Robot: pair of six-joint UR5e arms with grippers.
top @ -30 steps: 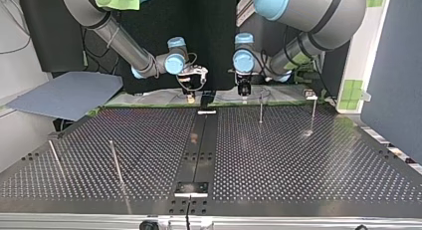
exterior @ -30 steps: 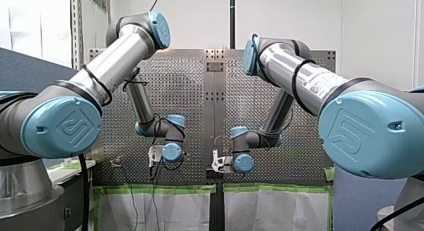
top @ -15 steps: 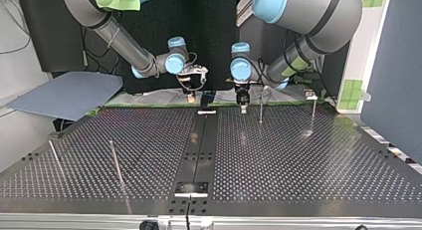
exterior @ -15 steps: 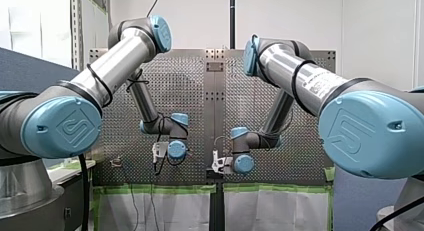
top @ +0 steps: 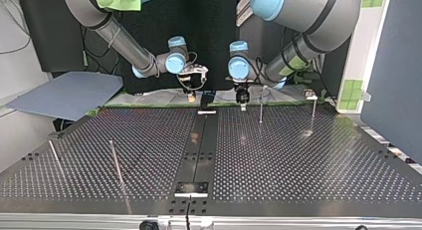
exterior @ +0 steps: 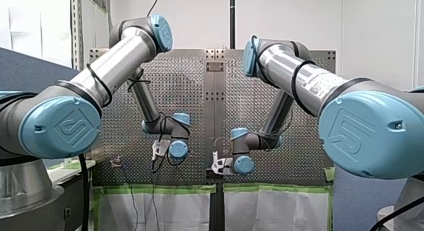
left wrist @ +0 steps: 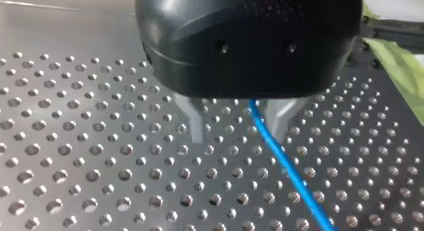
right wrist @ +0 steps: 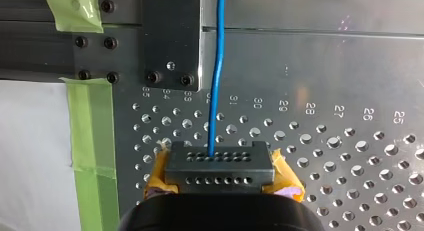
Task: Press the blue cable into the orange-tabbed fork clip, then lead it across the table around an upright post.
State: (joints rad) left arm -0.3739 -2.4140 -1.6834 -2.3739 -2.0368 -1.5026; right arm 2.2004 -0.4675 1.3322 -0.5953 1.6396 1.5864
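In the left wrist view the thin blue cable [left wrist: 286,162] runs from under my black left gripper [left wrist: 237,136] out over the perforated table. It passes between the two metal fingers [left wrist: 194,123], close to one of them. The fingers stand apart, so the gripper is open. My right gripper [right wrist: 220,180] holds a dark grey perforated block [right wrist: 220,163] between its yellow pads [right wrist: 159,171], and the cable [right wrist: 217,81] leaves the block's far side. In the top view both grippers hang at the table's far edge, left [top: 242,103] and right [top: 190,94].
Thin upright posts stand on the table [top: 298,160]: two at the top view's right [top: 261,108] [top: 313,113] and two leaning ones at its left [top: 115,161]. A small fixture [top: 311,94] sits at the far right edge. Green tape [right wrist: 90,126] lines the edge.
My left arm has moved its gripper slightly towards the table's middle. My right arm and the block have stayed put.
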